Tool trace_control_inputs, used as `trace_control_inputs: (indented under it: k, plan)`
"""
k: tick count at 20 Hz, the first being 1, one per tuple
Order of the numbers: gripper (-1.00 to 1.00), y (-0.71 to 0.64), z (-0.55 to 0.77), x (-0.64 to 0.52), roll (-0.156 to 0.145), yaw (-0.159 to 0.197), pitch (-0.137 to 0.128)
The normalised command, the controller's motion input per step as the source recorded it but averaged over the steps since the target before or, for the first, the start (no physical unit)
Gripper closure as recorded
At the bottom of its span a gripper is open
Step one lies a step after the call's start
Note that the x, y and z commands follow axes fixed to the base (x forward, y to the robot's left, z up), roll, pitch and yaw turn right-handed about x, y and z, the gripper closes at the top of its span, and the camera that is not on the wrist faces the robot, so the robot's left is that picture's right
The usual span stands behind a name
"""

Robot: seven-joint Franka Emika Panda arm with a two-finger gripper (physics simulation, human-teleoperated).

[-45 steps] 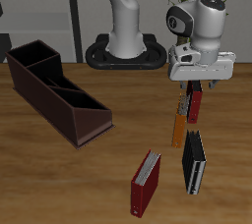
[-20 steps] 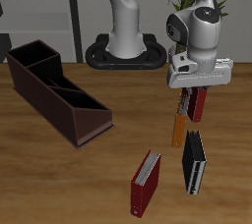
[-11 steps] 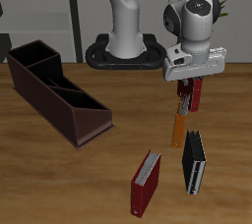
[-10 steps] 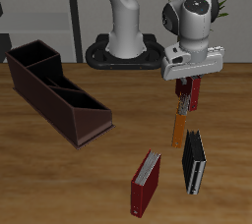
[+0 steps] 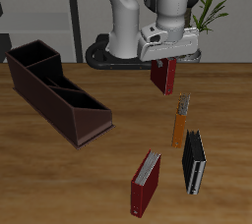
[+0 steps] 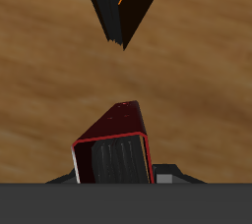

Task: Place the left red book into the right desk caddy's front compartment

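Note:
My gripper (image 5: 163, 61) is shut on the left red book (image 5: 163, 76), a slim dark red hardcover that hangs below it, lifted clear of the table. In the wrist view the same book (image 6: 114, 147) shows end-on between my fingers. The right desk caddy (image 5: 57, 89), a long dark maroon open-top box with dividers, lies across the table away from the gripper, its low sloped end nearest the table's front edge. Its tall-walled back compartment (image 5: 63, 92) sits behind that low end.
A thin orange book (image 5: 179, 122) lies on the table below the gripper, and also shows in the wrist view (image 6: 123, 4). A black book (image 5: 194, 161) and a red book with a grey-white page block (image 5: 146, 181) lie nearer the front edge. The robot base (image 5: 126, 53) stands behind.
The gripper has risen with the red book in it and moved across the table toward the caddy's side. The other books have not moved.

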Motion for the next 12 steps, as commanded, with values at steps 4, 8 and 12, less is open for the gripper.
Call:
trace_control_inputs:
  k: [4,8,12]
  plan:
    - [1.00,-0.53,0.36,-0.07,-0.060,0.075,-0.053]
    - [1.00,-0.65,0.50,0.00,-0.118,0.079,-0.065]
    - [1.00,-0.41,0.46,0.00,-0.115,0.047,-0.076]
